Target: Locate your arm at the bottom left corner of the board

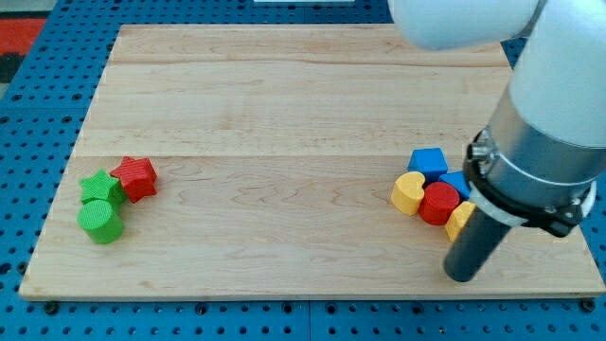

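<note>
My tip [461,278] rests on the wooden board [284,114] near its bottom right, just below a cluster of blocks. That cluster holds a blue cube [428,161], a yellow heart-shaped block [409,193], a red cylinder [439,203], a second blue block [455,182] and a yellow block [460,219], both partly hidden behind the rod. At the view's left sit a red block [135,177], a green star [99,187] and a green cylinder [100,222], touching one another. The bottom left corner [38,284] lies far to the tip's left.
The white and grey arm body [544,142] covers the board's right edge and upper right. A blue perforated table [28,189] surrounds the board.
</note>
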`<state>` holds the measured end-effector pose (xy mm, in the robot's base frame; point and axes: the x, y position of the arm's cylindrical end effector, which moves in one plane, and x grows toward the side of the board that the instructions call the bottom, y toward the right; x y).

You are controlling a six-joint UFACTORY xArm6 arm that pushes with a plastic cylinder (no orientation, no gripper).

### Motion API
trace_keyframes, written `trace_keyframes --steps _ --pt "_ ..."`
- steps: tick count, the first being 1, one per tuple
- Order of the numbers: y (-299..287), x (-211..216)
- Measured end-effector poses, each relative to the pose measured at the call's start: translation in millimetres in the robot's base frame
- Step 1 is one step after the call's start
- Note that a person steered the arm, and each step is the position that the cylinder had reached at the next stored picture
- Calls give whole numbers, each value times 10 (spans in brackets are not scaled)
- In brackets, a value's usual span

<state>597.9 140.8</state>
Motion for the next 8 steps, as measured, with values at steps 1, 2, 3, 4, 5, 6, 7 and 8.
trace_keyframes --steps 1,2,3,4,5,6,7,8 --pt "-448 0" --pt "-1066 2" --pt "-1758 6" --pt "-2409 160" --pt "-3148 205" --pt "-3832 106" --pt "-4292 -49" --pt "-4262 -282"
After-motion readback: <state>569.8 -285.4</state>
